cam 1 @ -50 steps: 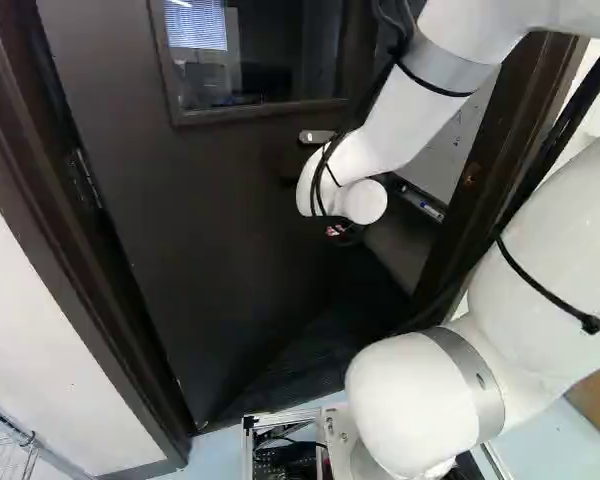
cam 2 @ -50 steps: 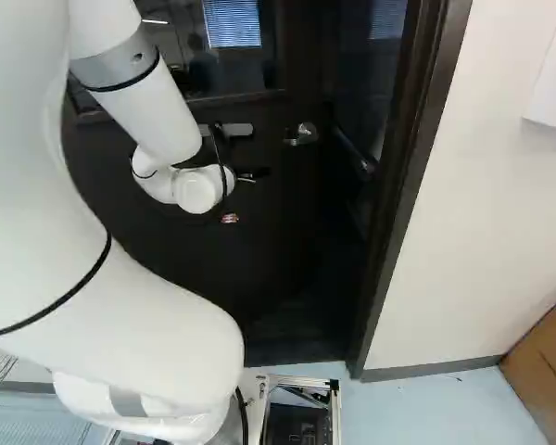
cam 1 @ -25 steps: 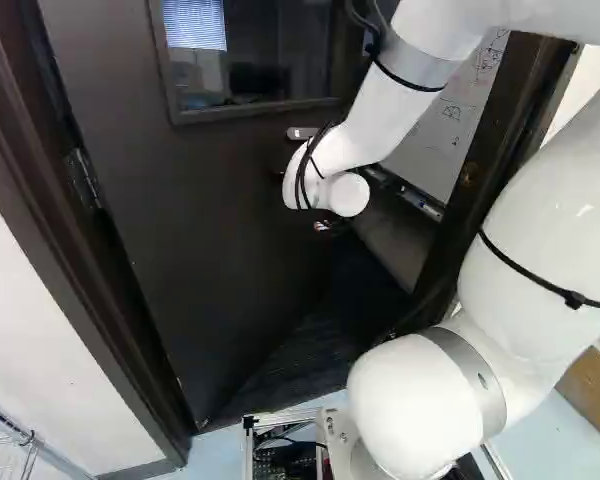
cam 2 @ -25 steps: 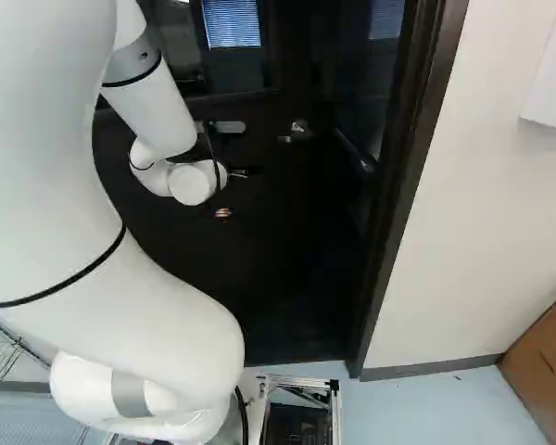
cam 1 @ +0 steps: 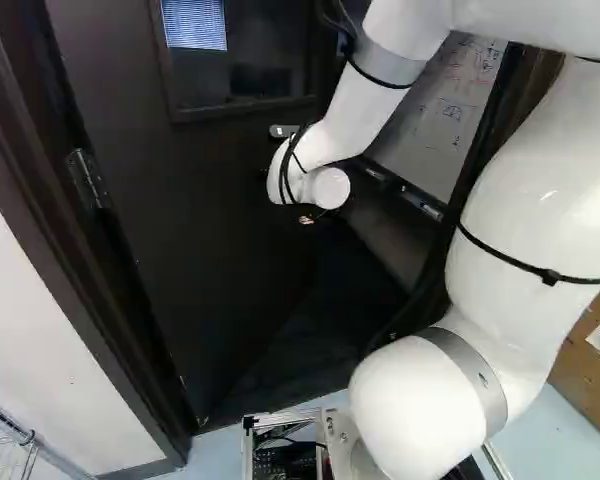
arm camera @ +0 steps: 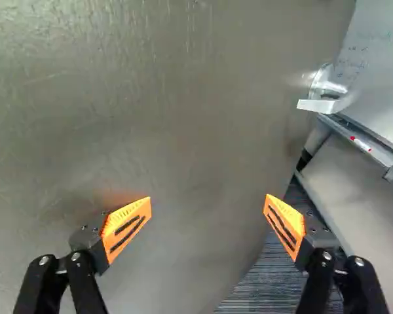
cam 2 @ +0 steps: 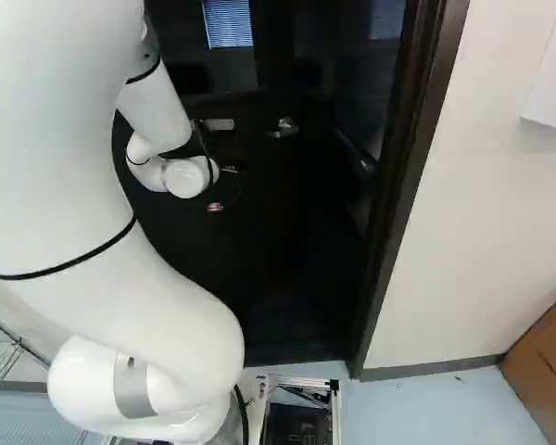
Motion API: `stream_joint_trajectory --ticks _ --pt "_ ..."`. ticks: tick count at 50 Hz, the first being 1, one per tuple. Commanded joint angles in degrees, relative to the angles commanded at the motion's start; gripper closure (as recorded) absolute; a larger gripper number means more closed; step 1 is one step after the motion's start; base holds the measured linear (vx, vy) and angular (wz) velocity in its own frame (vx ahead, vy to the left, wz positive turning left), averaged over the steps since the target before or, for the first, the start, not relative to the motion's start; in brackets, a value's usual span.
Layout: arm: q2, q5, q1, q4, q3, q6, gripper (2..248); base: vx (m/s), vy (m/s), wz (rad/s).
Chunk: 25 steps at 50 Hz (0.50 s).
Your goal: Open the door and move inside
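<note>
1. while its hinge side stays in the frame (cam 1: pixel 50 255), the door (cam 1: pixel 180 260) stands partly open ahead of the base, angled into the room beyond.
2. it is dark in the base views, with a window (cam 1: pixel 245 60) up high; in the wrist view it looks grey-brown, smooth and faintly scuffed, with a silver handle (arm camera: pixel 321 104) near its free edge.
3. past that edge a whiteboard (cam 1: pixel 440 110) shows.
4. the arm (cam 1: pixel 535 200) rises, bends over up high, and slants down and forward, its wrist (cam 1: pixel 302 175) in front of the door, lower than the window.
5. the gripper (cam 1: pixel 308 218) faces the door, its fingers spread wide apart; whether they touch it, i cannot tell.
</note>
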Motion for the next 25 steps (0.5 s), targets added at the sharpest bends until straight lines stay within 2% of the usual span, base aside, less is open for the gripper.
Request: stream_joint_trajectory --ticks 25 --pt "-5.2 0.0 3.4 0.0 -5.6 0.0 3 0.000 0.000 0.000"
